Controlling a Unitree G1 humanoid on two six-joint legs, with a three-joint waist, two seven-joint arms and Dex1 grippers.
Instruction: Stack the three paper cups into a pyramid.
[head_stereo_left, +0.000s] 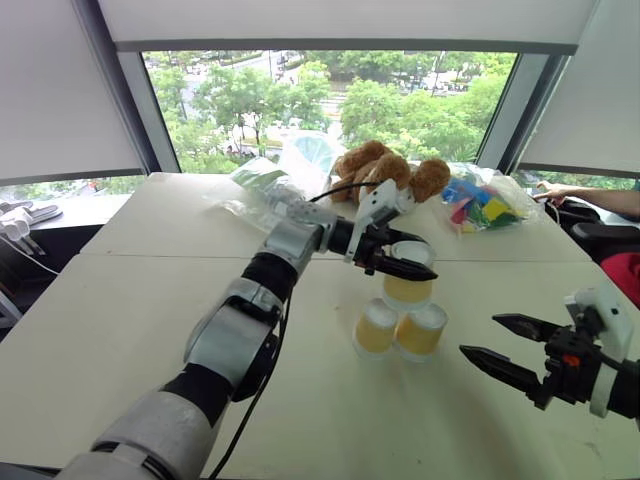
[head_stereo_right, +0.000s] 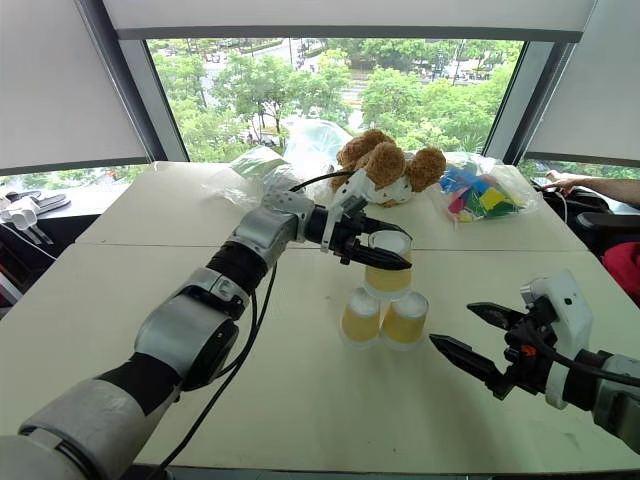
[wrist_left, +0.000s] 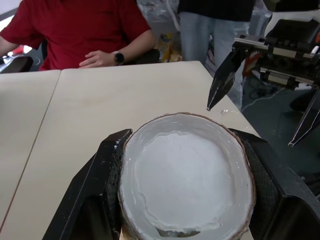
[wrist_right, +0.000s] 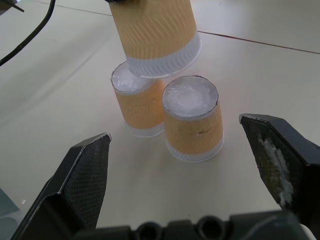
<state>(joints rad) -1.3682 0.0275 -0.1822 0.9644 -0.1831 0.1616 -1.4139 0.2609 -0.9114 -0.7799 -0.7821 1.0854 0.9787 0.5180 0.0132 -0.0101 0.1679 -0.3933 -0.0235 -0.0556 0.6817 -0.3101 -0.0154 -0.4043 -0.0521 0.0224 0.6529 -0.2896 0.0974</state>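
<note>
Two paper cups (head_stereo_left: 376, 328) (head_stereo_left: 421, 330) stand upside down, side by side and touching, at the middle of the table (head_stereo_left: 120, 320). My left gripper (head_stereo_left: 415, 260) is shut on the third paper cup (head_stereo_left: 408, 287), also upside down, and holds it just over the pair, towards their far side. Whether it touches them I cannot tell. The left wrist view has this cup's white base (wrist_left: 185, 185) between the two black fingers (wrist_left: 100, 195). My right gripper (head_stereo_left: 478, 336) stands open to the right of the pair, pointing at them with nothing between its fingers (wrist_right: 85, 170).
A teddy bear (head_stereo_left: 390, 170), clear plastic bags (head_stereo_left: 265, 190) and a bag of coloured blocks (head_stereo_left: 482, 205) lie along the table's far side. A person's arm (head_stereo_left: 595, 197) rests at the far right corner. A person in a red shirt (wrist_left: 80, 25) sits at the table's right side.
</note>
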